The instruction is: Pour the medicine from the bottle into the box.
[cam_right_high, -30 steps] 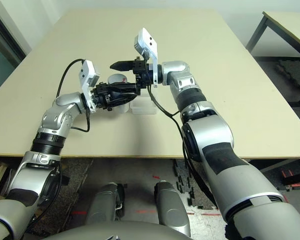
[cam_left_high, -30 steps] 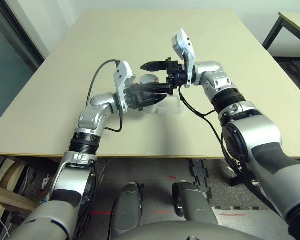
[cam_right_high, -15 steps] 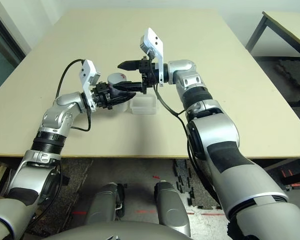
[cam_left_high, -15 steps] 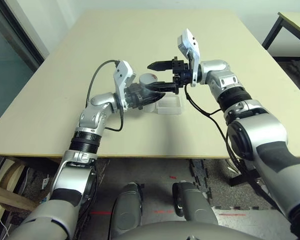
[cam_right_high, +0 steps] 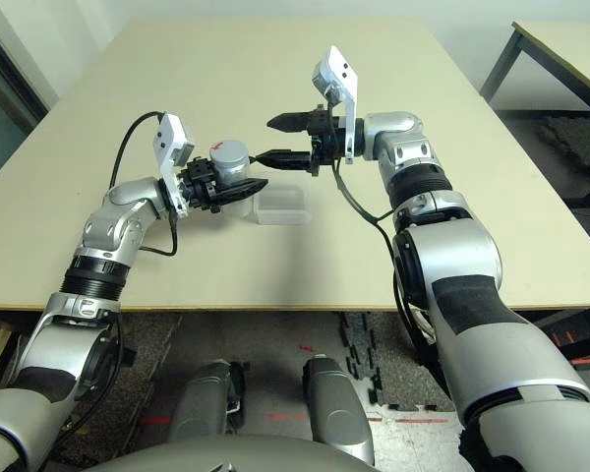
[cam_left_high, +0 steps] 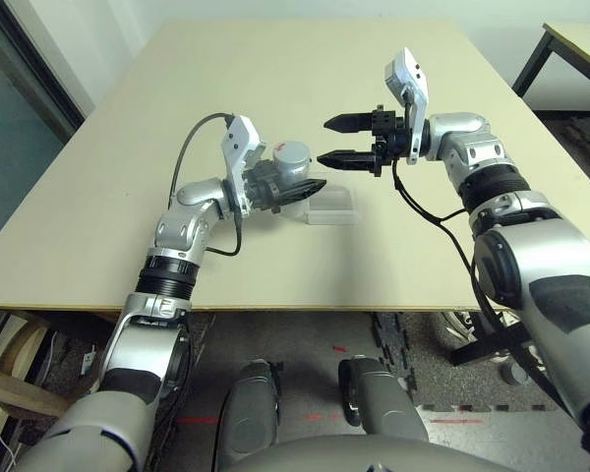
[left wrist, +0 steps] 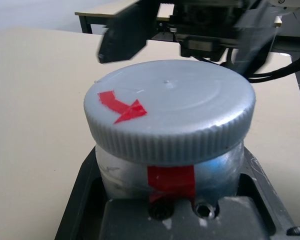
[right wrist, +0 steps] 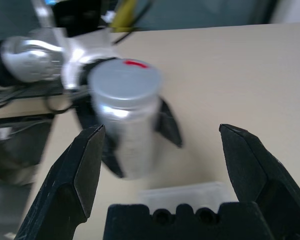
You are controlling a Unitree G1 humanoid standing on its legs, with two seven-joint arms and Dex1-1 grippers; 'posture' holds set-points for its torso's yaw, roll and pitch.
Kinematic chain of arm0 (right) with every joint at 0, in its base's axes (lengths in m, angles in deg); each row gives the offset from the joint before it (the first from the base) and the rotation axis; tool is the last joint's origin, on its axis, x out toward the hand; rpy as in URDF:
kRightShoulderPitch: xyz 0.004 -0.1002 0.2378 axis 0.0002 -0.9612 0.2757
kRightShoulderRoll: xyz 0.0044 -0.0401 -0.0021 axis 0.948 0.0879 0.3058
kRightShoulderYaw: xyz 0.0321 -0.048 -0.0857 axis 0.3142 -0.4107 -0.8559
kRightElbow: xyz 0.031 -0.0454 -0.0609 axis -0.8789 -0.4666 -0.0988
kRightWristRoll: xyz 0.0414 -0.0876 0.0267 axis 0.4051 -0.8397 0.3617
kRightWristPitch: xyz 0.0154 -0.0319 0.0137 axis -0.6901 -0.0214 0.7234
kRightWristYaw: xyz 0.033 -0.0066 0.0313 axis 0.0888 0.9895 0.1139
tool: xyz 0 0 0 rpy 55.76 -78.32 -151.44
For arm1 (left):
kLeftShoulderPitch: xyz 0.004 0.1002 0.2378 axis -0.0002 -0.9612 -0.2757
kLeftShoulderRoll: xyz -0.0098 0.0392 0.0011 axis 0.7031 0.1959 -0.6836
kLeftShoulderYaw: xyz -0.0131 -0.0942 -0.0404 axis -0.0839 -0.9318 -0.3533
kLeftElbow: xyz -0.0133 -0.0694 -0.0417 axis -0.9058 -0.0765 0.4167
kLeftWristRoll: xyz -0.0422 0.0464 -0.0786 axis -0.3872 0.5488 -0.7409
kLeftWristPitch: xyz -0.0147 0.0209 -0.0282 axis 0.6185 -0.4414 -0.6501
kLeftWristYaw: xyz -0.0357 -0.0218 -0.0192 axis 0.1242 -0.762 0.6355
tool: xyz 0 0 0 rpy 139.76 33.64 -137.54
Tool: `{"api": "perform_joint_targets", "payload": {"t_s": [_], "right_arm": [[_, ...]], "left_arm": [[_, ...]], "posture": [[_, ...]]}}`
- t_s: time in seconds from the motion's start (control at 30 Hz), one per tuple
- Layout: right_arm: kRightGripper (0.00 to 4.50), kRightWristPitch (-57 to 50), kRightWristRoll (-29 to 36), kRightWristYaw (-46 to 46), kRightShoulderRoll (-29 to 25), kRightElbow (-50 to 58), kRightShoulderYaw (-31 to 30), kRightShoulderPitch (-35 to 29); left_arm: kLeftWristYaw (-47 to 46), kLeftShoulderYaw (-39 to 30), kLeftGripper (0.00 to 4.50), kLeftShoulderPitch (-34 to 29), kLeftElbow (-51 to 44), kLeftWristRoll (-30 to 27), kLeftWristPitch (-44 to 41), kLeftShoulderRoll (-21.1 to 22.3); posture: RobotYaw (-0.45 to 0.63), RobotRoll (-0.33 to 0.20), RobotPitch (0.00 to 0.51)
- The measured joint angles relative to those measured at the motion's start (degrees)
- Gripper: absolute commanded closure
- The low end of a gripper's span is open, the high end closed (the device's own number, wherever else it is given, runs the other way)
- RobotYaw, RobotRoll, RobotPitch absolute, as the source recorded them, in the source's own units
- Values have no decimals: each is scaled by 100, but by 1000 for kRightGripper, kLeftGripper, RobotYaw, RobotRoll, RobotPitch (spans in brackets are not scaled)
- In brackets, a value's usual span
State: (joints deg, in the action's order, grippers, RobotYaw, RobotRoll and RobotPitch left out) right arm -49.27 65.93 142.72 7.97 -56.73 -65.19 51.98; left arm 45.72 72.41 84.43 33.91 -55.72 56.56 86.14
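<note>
My left gripper is shut on the silvery-white bottle, held roughly upright just above the table. Its round grey cap sits on top and bears a red arrow; a red strip marks the body. The clear square box lies flat on the table just right of the bottle, and looks empty. My right gripper hangs open in the air right of the bottle and above the box, fingers pointing at the cap, nothing between them. The medicine is hidden.
The pale wooden table stretches wide behind and to both sides. A second table with dark legs stands at the far right, off the work surface.
My right gripper has drawn back to the right, away from the bottle's cap, staying open. The left gripper still holds the capped bottle in about the same place.
</note>
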Motion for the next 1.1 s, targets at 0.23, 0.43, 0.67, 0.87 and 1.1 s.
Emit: {"api": "perform_joint_targets", "payload": {"t_s": [0.23,0.43,0.67,0.87,1.1], "right_arm": [[0,-231,59,286,210,348,-3,-1],[0,-151,58,-46,482,385,2,-1],[0,-16,58,-392,725,373,6,22],[0,133,38,-732,905,247,8,62],[0,284,-19,-890,839,53,6,100]], "left_arm": [[-1,0,1886,4,23,2,26,-16],[-1,3,1886,13,26,8,30,-65],[0,31,1886,17,26,33,32,-87],[0,42,1886,17,23,41,31,-96],[-84,43,1886,13,22,68,-32,-75]], "posture": [[-124,0,61],[-124,0,64],[-117,0,67],[-110,0,67],[-113,0,67]]}}
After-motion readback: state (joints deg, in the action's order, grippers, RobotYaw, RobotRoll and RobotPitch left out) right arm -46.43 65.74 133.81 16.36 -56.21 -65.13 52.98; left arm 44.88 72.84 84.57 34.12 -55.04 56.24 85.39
